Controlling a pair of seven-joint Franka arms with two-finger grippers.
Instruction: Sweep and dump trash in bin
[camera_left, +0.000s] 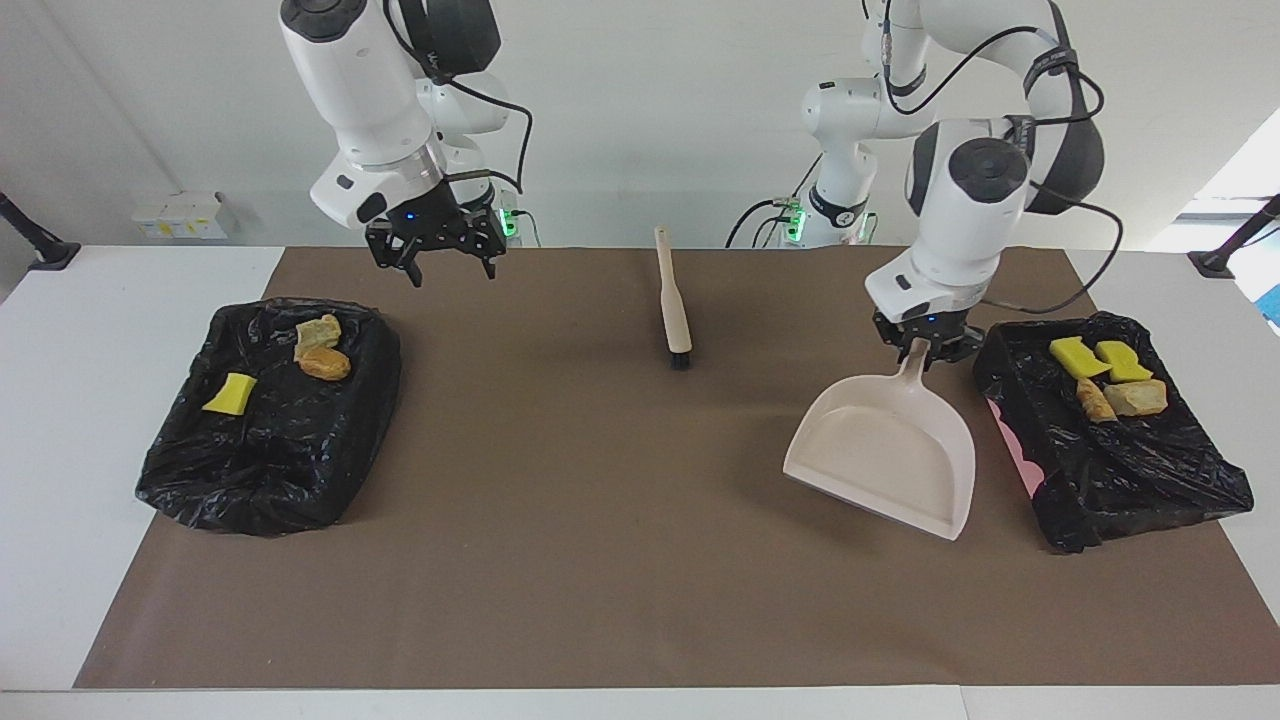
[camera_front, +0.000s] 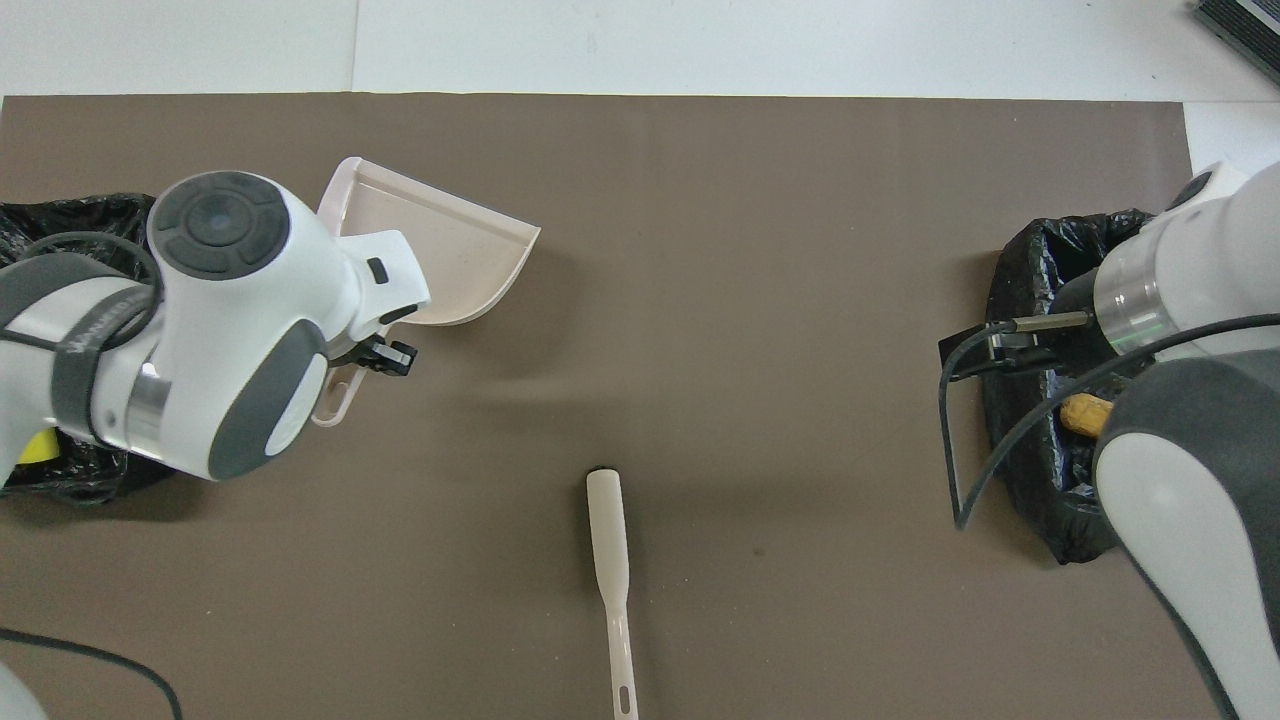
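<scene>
The left gripper (camera_left: 922, 352), right of centre in the facing view, is clenched on the handle of a beige dustpan (camera_left: 885, 455), empty and tilted over the brown mat (camera_left: 600, 560). The right gripper (camera_left: 438, 262), upper left, hangs with fingers spread, holding nothing. A brush (camera_left: 674, 310) lies at upper centre. The trash sits in two black-lined bins: four scraps (camera_left: 1105, 375) in the right-hand bin (camera_left: 1130, 480), three scraps (camera_left: 300, 365) in the left-hand bin (camera_left: 260, 470).

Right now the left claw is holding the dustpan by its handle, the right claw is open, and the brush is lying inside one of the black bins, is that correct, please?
Not quite: the brush lies on the brown mat between the two black bins, in neither, as the facing view shows. The rest stands: the left claw holds the dustpan by its handle, and the right claw is open.
</scene>
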